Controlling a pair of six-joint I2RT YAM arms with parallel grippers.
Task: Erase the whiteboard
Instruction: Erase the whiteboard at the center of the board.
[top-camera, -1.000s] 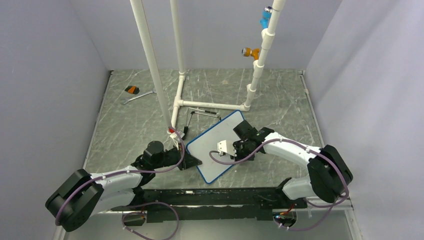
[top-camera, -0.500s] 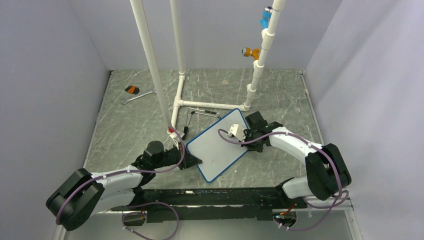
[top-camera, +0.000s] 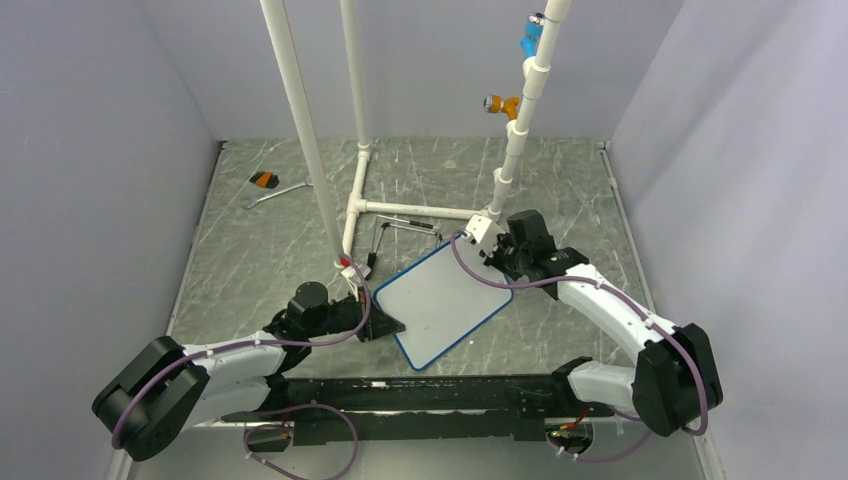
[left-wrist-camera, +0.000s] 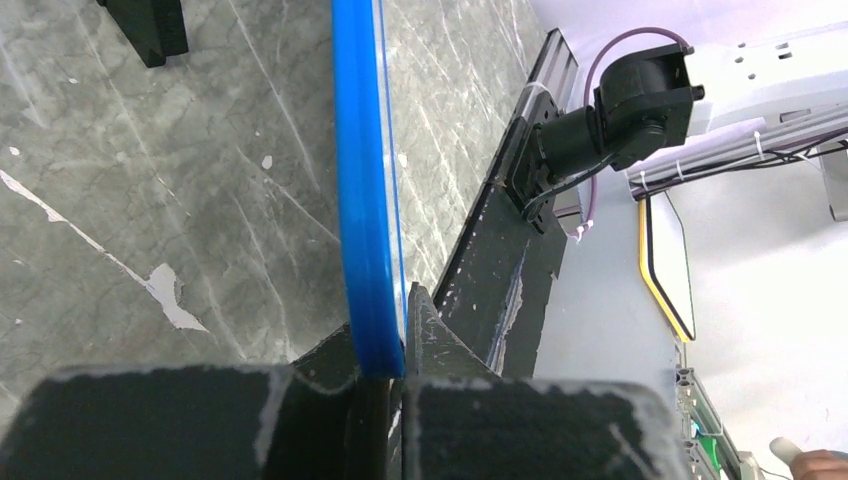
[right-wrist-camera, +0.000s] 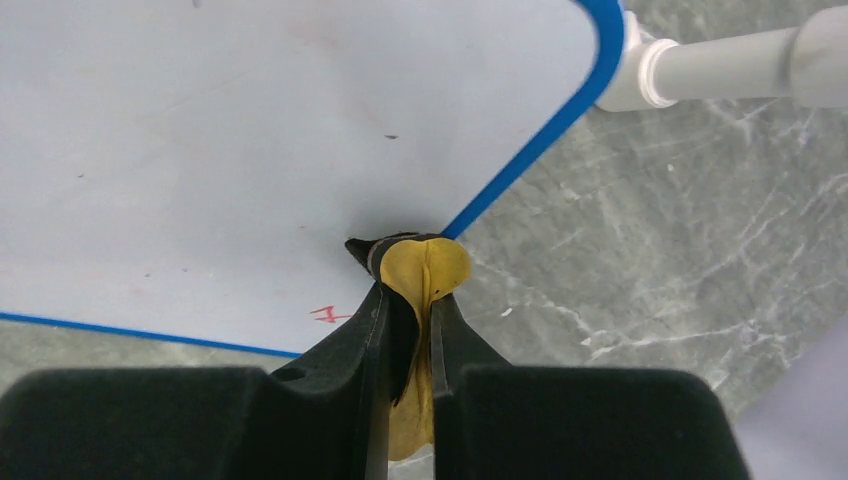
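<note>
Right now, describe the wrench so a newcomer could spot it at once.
Find the white pipe frame standing mid-table, then look left toward the far-left corner of the grey table. The wrench lies flat there, beside a stubby orange-and-black object; unlike it, the wrench is long, slim and silver.

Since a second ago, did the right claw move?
Yes. The right claw slid across the whiteboard from its middle to the far corner, next to the white pipe elbow.
</note>
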